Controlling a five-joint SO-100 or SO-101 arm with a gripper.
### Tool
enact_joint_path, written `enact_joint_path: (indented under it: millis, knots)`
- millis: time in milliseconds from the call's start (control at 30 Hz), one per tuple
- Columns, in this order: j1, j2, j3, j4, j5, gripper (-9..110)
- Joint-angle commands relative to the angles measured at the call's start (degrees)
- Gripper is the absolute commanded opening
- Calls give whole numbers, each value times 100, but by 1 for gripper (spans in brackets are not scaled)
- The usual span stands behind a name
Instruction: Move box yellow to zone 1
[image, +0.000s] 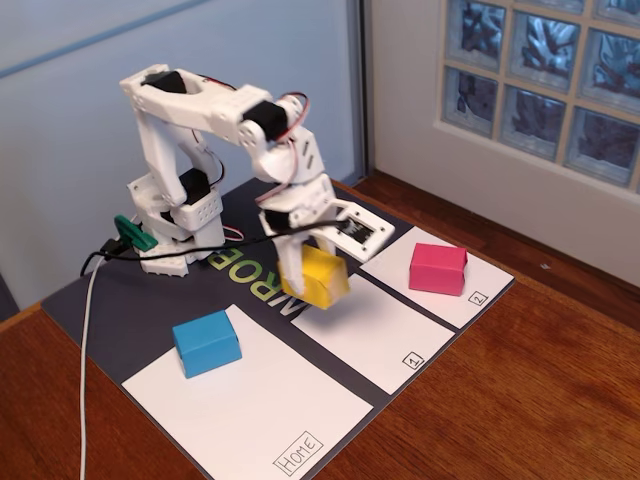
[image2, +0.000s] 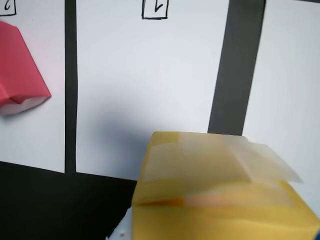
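You're carrying the box yellow (image: 314, 275) in the pincer (image: 305, 252), clenched on its upper part. In the fixed view the box is tilting and looks to be hanging off the mat, not resting. In the wrist view the yellow box (image2: 215, 195) is filling the lower right w/ only a bit of one finger visible, so judge the grip from the fixed view only.

Handling, as a judgement: it's prob. a light, hollow paper-wrapped cuboid, so it's likely crushing easily & slipping on smooth paper faces. You're better off pinching two opposite flat sides near the middle w/ modest force, avoiding the loose flap.

Looks: bright yellow, crisp edges, and a paler folded flap is lying across the top face in the wrist view.

Relative to zone 1 (image: 375, 330): the box is hovering over that panel's far edge, on the robot-base side, partly over the dark mat. The "1" label (image: 411, 359) is sitting at the middle of the near edge. The pink box (image: 437, 268) is lying on the panel right of zone 1; the blue box (image: 207, 343) on the Home panel (image: 260, 410) to its left. All of it's on the wooden worktop (image: 520, 400).
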Motion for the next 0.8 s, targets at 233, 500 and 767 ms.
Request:
enact_joint_path:
  millis: [233, 500, 767]
  knots:
    - [-589, -1424, -993, -185, 1248, 0]
    - [-483, -2171, -1415, -70, 1345, 0]
    - [-659, -2602, -1854, -70, 1573, 0]
